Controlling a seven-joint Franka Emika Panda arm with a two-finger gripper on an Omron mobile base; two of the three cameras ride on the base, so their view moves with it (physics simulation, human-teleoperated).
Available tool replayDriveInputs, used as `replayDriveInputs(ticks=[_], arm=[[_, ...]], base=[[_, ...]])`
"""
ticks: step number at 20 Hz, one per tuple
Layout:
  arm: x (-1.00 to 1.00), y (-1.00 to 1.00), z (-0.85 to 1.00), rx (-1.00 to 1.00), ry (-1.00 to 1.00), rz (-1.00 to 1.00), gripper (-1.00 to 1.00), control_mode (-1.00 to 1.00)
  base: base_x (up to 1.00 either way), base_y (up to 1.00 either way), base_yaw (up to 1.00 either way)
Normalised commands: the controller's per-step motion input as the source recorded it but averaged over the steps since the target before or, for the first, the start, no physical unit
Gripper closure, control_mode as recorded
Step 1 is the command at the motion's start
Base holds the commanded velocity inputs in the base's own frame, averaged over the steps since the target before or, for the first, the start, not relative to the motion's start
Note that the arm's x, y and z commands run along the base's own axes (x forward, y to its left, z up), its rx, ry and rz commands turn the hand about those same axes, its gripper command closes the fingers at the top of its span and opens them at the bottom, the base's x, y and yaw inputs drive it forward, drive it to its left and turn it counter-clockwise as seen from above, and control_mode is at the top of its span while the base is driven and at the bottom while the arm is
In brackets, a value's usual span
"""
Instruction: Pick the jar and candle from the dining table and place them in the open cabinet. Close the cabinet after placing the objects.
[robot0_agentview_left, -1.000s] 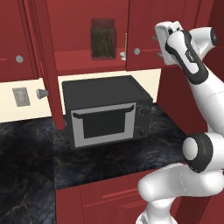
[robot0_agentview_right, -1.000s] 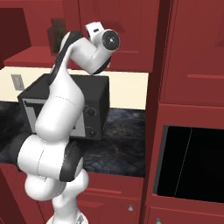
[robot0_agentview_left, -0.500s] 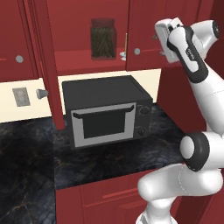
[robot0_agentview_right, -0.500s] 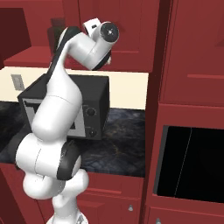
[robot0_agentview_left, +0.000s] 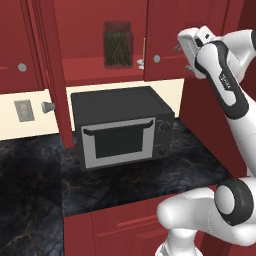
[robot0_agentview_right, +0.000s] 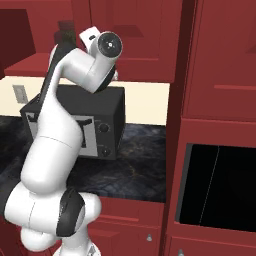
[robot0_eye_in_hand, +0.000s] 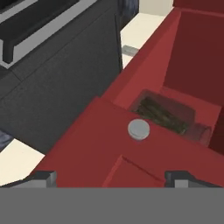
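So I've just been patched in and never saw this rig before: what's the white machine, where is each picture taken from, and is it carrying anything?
The white machine is a robot arm on a driving base, ending in a two-finger pincer. Two pictures come from cameras on the base, behind the arm to its left and right. The third looks along the pincer itself. On the black stone counter stands a dark microwave. Above it, in the red cabinet, the jar stands on the shelf, and the candle peeks out beside the right door. The pincer is open and carries nothing. It faces that door near the round silver knob.
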Motion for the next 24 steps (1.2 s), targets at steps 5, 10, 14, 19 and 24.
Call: replayDriveInputs(ticks=[5, 10, 14, 19, 24], arm=[[-0.44, 0.32, -0.03, -0.06, -0.04, 0.01, -1.0, -1.0], [-0.49, 0.33, -0.17, -0.06, 0.0, 0.01, -1.0, -1.0], [-0.42, 0.24, -0.17, -0.1, 0.0, 0.02, -1.0, -1.0], [-0.3, 0.07, -0.27, -0.2, -0.12, 0.07, -1.0, -1.0], [-0.34, 0.11, -0.12, -0.26, -0.23, 0.1, -1.0, -1.0]], base=[[0.0, 0.0, 0.0], [0.0, 0.0, 0.0], [0.0, 0.0, 0.0], [0.0, 0.0, 0.0], [0.0, 0.0, 0.0]])
